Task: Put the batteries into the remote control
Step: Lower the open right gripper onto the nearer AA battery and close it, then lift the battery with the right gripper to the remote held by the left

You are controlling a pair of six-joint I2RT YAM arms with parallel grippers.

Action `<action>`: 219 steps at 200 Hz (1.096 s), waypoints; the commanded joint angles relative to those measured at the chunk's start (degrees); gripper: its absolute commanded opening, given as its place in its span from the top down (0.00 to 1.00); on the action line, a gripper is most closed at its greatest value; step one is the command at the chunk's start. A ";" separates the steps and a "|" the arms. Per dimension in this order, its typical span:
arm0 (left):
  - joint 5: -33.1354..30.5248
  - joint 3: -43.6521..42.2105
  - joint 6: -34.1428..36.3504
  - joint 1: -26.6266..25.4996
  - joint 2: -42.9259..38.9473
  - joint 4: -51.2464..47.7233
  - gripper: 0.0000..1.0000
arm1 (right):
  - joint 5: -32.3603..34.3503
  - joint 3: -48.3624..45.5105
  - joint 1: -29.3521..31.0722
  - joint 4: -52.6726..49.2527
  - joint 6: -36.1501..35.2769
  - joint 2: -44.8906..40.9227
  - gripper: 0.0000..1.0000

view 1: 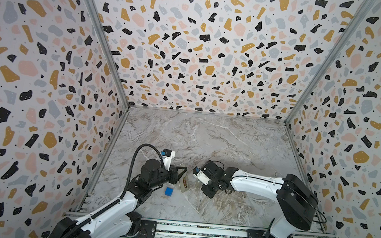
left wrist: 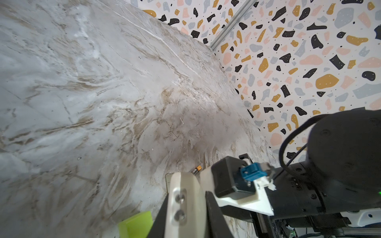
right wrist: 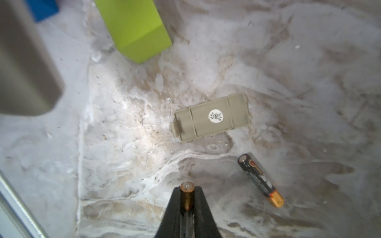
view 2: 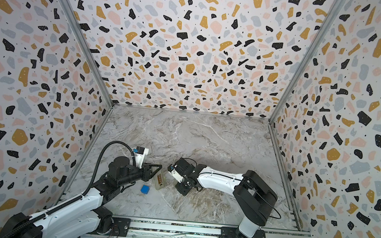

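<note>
My right gripper [right wrist: 187, 189] is pinched on one slim dark gold-ended battery [right wrist: 186, 198]. I judge it light, stiff and slick, best held mid-barrel. The second battery [right wrist: 260, 181] lies loose on the marble tabletop [right wrist: 309, 61]. Farther off, my left gripper [view 1: 182, 174] clamps the slim beige remote control [view 1: 182, 183].

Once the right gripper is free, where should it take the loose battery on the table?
Across its dark mid-body, from straight above, jaws spanning the width: the loose battery lies flat on the table with both long sides clear, and the battery cover sits apart from it.
</note>
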 commanded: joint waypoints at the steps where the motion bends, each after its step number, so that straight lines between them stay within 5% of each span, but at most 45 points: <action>1: -0.36 -0.41 -1.83 -0.19 -0.49 4.28 1.00 | -1.56 -1.67 1.24 3.89 -1.35 -5.87 0.96; 102: -2.03 -1.47 -10.47 -1.92 2.59 13.79 1.00 | -4.02 -13.73 3.62 30.62 -2.19 -25.75 0.97; 219: -3.80 0.20 -14.21 -6.14 5.00 16.24 1.00 | -5.27 -17.72 3.35 49.01 -0.20 -22.62 1.00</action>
